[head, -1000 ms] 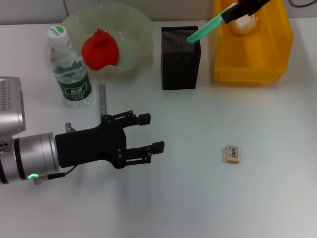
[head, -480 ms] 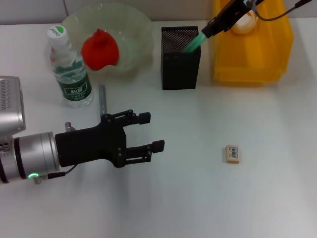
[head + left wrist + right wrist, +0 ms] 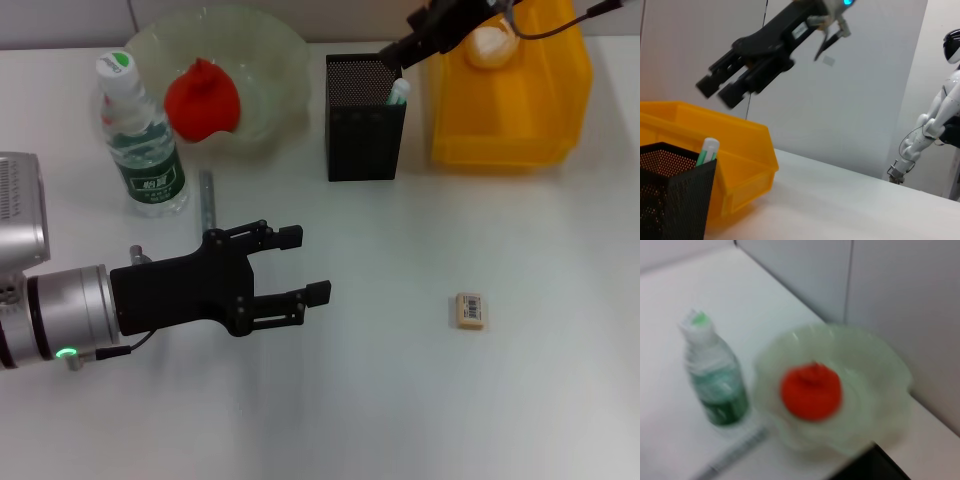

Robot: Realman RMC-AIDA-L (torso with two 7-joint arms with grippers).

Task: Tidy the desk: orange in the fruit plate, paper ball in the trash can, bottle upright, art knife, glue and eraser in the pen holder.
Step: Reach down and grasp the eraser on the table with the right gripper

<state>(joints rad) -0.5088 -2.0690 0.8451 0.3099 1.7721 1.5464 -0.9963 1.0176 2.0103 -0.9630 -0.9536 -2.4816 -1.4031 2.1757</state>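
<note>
White desk: my right gripper (image 3: 400, 50) hovers empty, jaws parted, over the black mesh pen holder (image 3: 365, 120) at the far edge, glue stick (image 3: 398, 93) inside, small tan eraser (image 3: 469, 310) lying toward the near-right.

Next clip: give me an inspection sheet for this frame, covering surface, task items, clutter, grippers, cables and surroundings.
Surface: white desk, no spills seen.
Task items: orange in the fruit plate; bottle upright; glue standing in the pen holder; paper ball in the yellow trash can; art knife flat beside the bottle; eraser lying alone on the desk.
Clutter: nothing seen.
Grippers: left gripper open, over bare desk; right gripper above the pen holder, apart from the glue.
Cables: one black cable over the trash can.
Surroundings: grey wall; white humanoid robot in the background.
</note>
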